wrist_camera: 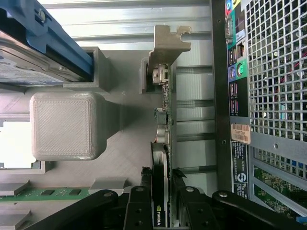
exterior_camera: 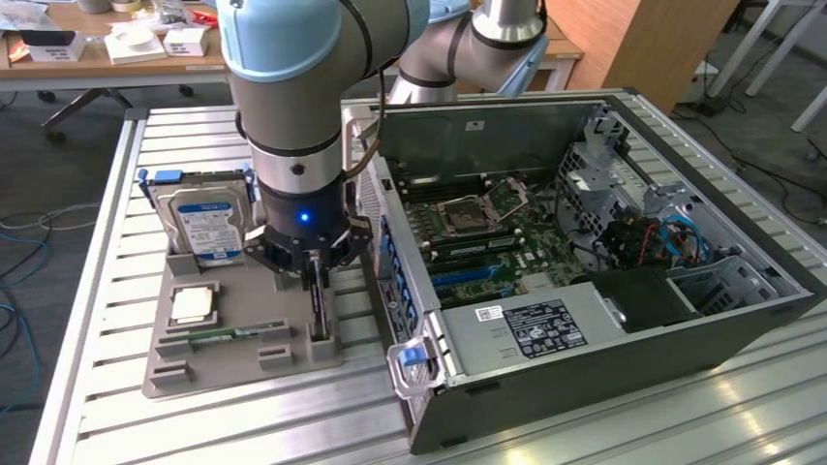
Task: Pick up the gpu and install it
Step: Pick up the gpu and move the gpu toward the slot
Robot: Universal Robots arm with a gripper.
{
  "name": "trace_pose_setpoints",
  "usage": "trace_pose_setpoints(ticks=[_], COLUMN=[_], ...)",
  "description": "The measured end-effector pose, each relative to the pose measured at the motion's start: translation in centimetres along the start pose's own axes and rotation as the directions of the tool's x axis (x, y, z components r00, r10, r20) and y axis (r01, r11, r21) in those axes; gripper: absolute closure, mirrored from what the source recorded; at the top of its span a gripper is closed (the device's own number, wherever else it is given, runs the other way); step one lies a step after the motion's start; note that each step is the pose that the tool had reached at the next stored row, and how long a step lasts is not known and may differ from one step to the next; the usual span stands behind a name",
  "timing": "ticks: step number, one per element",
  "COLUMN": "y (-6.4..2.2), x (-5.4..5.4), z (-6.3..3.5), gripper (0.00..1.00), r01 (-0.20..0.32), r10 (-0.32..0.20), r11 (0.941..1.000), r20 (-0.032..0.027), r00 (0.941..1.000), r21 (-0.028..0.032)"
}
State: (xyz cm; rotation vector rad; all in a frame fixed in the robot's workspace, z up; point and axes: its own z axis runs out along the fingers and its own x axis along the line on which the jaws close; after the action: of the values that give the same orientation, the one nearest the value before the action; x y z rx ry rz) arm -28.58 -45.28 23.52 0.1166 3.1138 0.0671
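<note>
The gripper (exterior_camera: 314, 279) straddles the upright gpu (exterior_camera: 318, 315) slotted along the holder tray's (exterior_camera: 220, 373) edge nearest the computer case (exterior_camera: 621, 329), jaws seemingly pinching it. A centred, square grip and a straight vertical pull should keep it from binding.

Noted the gpu (wrist_camera: 162, 153): a thin dark card, upright on its long edge in a narrow slot of the grey holder tray (exterior_camera: 194, 363). The wrist view caught it edge-on, with a green board edge along one side and a small logo on the dark upper edge. The silver metal bracket (wrist_camera: 165, 45) capped one end, its hooked tab bent over. The card stood at the tray's side nearest the computer case (exterior_camera: 621, 329), just beside the case wall and not yet installed.
</note>
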Motion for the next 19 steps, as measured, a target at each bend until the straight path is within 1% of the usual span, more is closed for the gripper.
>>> trace_pose_setpoints(ticks=[2, 16, 19], y=[0.00, 0.00, 0.01], x=[0.00, 0.00, -0.01], z=[0.00, -0.01, -0.27], gripper=[0.74, 0.74, 0.74], r01=[0.000, 0.000, 0.000], r10=[0.000, 0.000, 0.000], r11=[1.0000, 1.0000, 1.0000], r20=[0.0000, 0.0003, 0.0001], r00=[1.0000, 1.0000, 1.0000], r21=[0.0001, -0.0003, 0.0000])
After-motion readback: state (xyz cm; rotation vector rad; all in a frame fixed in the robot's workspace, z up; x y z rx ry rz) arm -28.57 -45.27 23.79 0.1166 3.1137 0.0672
